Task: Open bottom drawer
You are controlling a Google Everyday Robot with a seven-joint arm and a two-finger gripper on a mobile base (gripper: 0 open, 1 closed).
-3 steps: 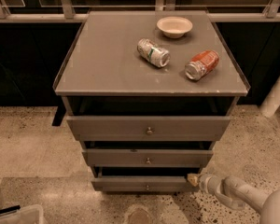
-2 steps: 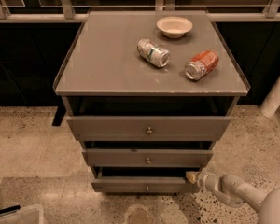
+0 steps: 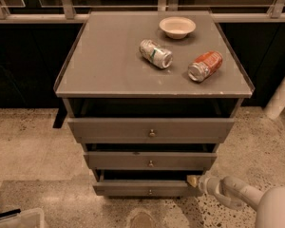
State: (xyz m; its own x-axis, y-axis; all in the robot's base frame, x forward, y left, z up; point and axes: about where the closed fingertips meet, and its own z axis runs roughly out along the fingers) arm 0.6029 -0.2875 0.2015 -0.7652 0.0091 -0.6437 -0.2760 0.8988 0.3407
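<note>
Desk (image 3: 109, 65): grey top, raised edge. On it, rear right, a pale bowl (image 3: 176, 27), upright. In front of the bowl, a silver-and-green can (image 3: 156, 53) lying on its side. To its right, apart from it, an orange can (image 3: 205, 66), also on its side. Top drawer (image 3: 114, 128) and middle drawer (image 3: 118, 160) each carry a round knob. Floor (image 3: 28, 141): speckled stone. End effector (image 3: 194, 180): low at the desk's right front corner.

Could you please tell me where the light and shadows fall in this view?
Camera view: the cabinet top is evenly lit, no glare; dark shadow fills the gap above the bottom drawer; the gripper, at that drawer's right end, shows pale against it.
</note>
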